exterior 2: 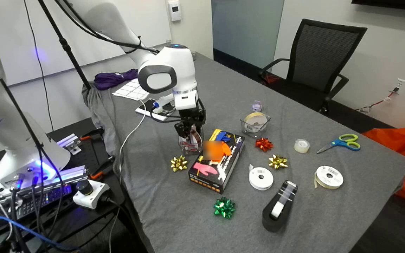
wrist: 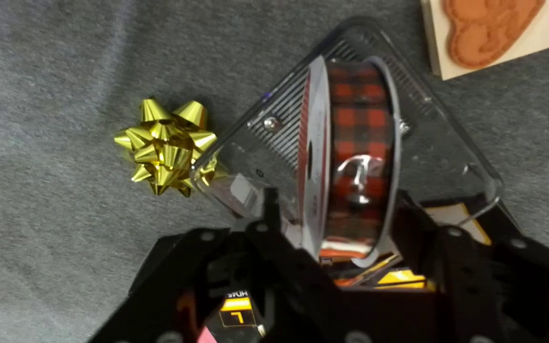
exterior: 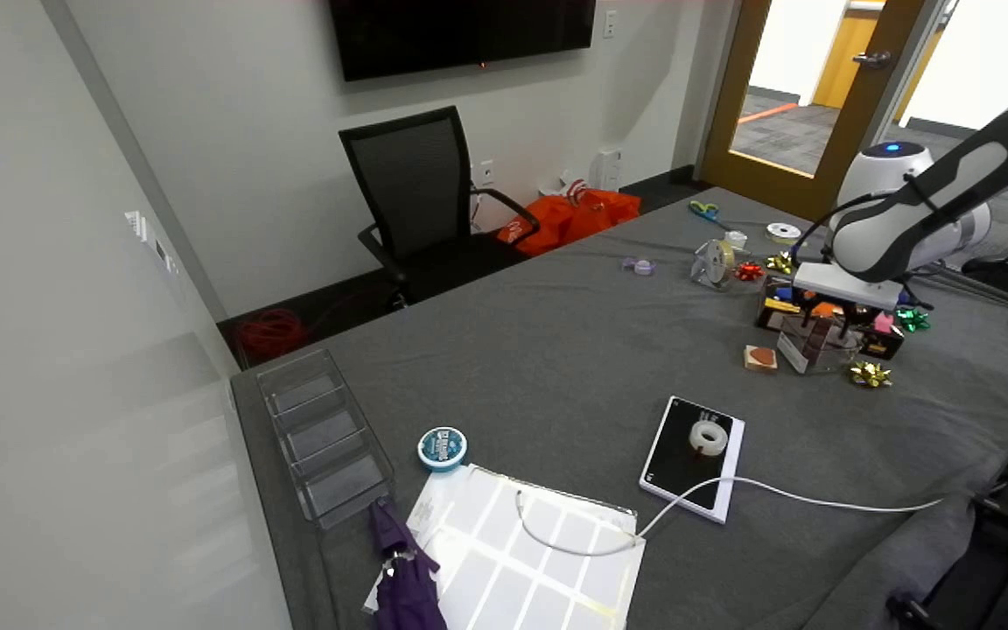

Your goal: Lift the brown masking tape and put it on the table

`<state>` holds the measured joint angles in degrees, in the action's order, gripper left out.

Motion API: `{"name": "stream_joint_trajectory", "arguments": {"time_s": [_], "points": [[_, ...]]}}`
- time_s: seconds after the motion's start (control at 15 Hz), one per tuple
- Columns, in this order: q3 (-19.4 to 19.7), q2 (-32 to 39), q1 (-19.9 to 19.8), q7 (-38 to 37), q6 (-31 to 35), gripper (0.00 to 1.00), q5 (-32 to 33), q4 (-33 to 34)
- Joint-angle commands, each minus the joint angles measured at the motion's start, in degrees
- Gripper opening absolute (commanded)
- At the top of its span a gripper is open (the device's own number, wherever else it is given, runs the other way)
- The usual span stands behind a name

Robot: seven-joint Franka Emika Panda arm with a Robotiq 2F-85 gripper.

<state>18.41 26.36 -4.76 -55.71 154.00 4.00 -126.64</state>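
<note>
The brown masking tape (wrist: 361,138) is a reddish-brown roll with red-and-black checks and pale sides. It stands on edge inside a small clear tray (wrist: 467,143). It also shows in both exterior views (exterior: 814,343) (exterior 2: 196,136), partly behind the gripper and tray wall. My gripper (wrist: 339,197) is open above the tray. Its fingers lie on either side of the roll, with a visible gap at the left finger; contact on the right cannot be told. The gripper also shows in both exterior views (exterior: 826,322) (exterior 2: 190,132). The dark grey table (exterior: 513,376) lies under everything.
A black glove box (exterior 2: 230,158) stands against the tray. A gold bow (wrist: 165,147) and a wooden stamp (wrist: 489,33) lie beside it. A clear tray with a pale roll (exterior 2: 256,121), bows, white rolls and a tape dispenser (exterior 2: 280,207) stand near. A white cable (exterior: 819,500) crosses the table.
</note>
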Motion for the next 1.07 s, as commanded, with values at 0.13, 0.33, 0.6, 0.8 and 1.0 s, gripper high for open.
{"name": "stream_joint_trajectory", "arguments": {"time_s": [0.13, 0.33, 0.6, 0.8, 1.0], "points": [[1.73, 1.14, 1.3, 1.18, 2.28, 0.17, 0.53, -0.44], [1.72, 0.48, 1.34, 1.32, 2.02, 0.39, 0.1, -0.61], [1.5, -0.66, 1.38, 1.5, 1.25, 0.17, -0.25, -0.96], [0.93, -3.23, 1.26, 2.28, -0.57, 0.07, -0.78, -1.79], [0.24, -6.41, 1.09, 3.24, -3.13, 0.07, -1.31, -2.28]]}}
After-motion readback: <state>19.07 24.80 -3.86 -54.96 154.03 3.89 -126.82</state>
